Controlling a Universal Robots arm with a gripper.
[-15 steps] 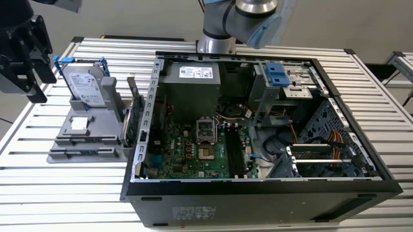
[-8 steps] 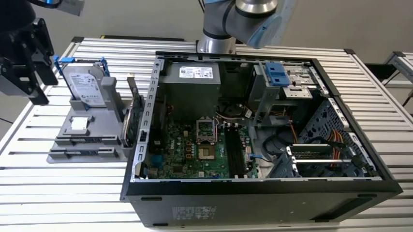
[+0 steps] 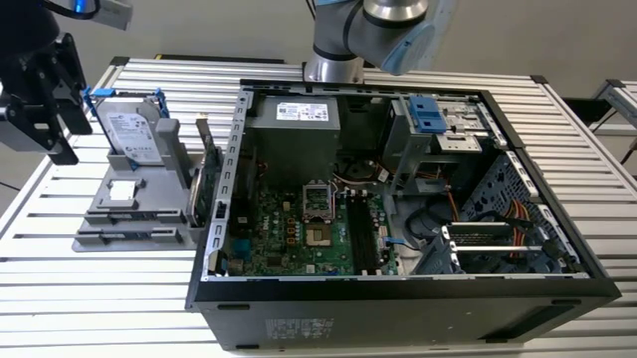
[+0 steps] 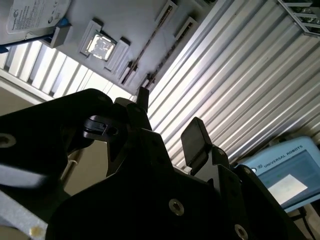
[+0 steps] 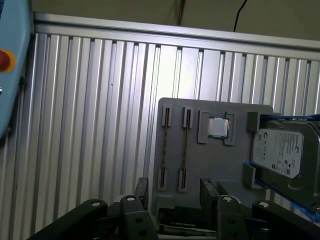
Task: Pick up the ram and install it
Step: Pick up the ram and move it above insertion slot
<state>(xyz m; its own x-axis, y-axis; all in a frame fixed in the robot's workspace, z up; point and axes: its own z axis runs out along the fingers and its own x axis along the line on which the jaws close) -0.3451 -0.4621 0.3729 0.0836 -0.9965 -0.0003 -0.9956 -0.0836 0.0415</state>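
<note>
While gripper (image 5: pixel 174 183) is hovering, jaws: standing apart, empty.
Ram (image 5: pixel 184 147) bearing: sitting just ahead, edge-up in holder (image 5: pixel 215 162).
Long axis: running crosswise to jaw closing.

Open PC case (image 3: pixel 398 287) lies on its side on slatted metal table (image 3: pixel 89 298), motherboard (image 3: pixel 298 231) facing up, grey power supply (image 3: pixel 294 138) at far end. Beside it, toward the exterior view's left: grey holder (image 3: pixel 130 224) w/ hard drive (image 3: pixel 130 130) leaning in blue clips, and square chip (image 5: pixel 218 127) in a pocket.
</note>
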